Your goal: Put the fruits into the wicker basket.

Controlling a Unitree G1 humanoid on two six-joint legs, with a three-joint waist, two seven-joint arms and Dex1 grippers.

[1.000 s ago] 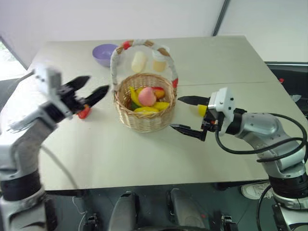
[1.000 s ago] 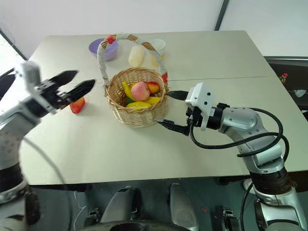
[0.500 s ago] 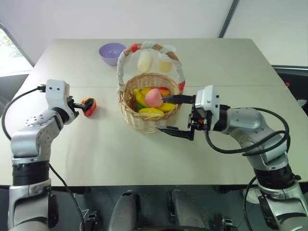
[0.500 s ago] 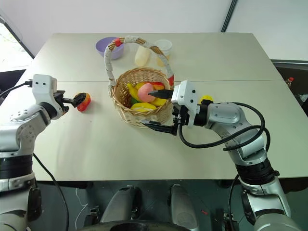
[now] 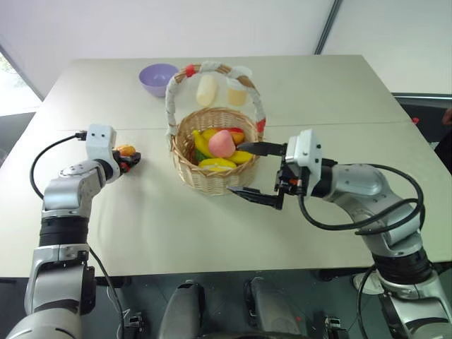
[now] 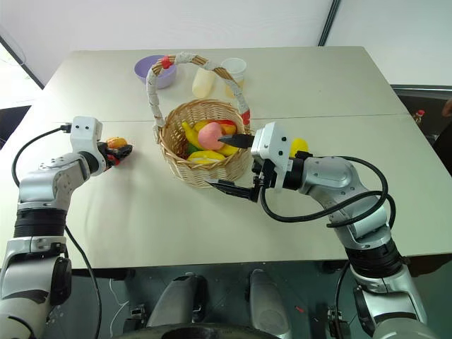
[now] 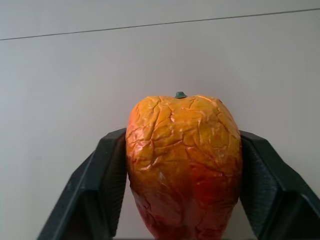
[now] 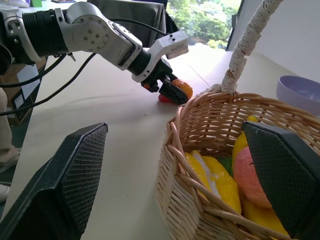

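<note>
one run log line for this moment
left gripper: shut on strawberry, on table | right gripper: open at wicker basket | peach: in basket

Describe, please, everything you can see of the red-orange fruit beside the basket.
The red-orange strawberry-shaped fruit has a glossy, crackled skin, orange-yellow at the top shading to red below, with a tiny green nub on its crown. It sits on the pale table on the robot's left of the wicker basket, apart from it. The left gripper has its black jaws shut against both its sides.
</note>
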